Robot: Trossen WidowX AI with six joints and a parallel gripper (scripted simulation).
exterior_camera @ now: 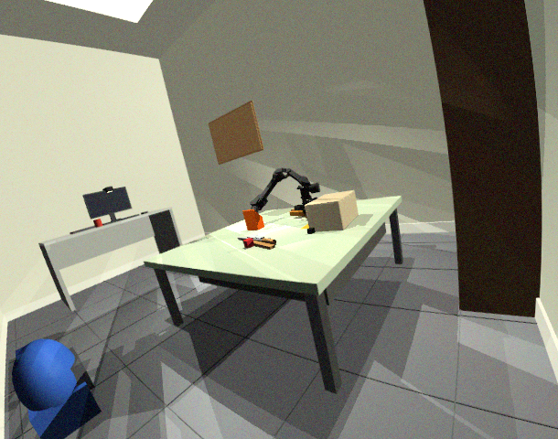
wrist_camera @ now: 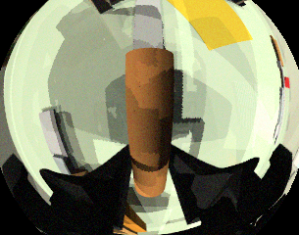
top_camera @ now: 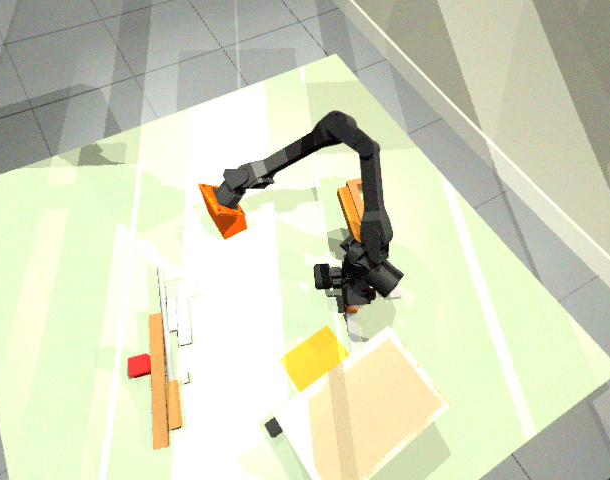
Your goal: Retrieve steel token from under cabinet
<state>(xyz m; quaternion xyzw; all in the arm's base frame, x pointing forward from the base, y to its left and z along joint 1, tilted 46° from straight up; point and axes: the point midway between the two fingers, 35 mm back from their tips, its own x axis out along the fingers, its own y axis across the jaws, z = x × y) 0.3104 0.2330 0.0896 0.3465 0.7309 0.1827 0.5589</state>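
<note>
My gripper (top_camera: 351,303) (wrist_camera: 148,148) is shut on the brown handle of a tool with a long flat grey blade. It holds the tool pointing forward, low over the table, just behind the yellow marked area (top_camera: 314,356) (wrist_camera: 211,16). The beige cabinet (top_camera: 377,413) (exterior_camera: 331,209) stands beyond the yellow area, near the table's front edge. The tool's far end points toward the gap between the yellow area and the cabinet. The steel token is not visible in any view; the vent slots are hidden.
On the left lie a long orange slat (top_camera: 158,382), a shorter one (top_camera: 174,404), a thin white rod (top_camera: 163,310) and a red block (top_camera: 139,365). A small dark block (top_camera: 272,426) sits by the cabinet's corner. An orange mount (top_camera: 348,202) stands at the arm's base.
</note>
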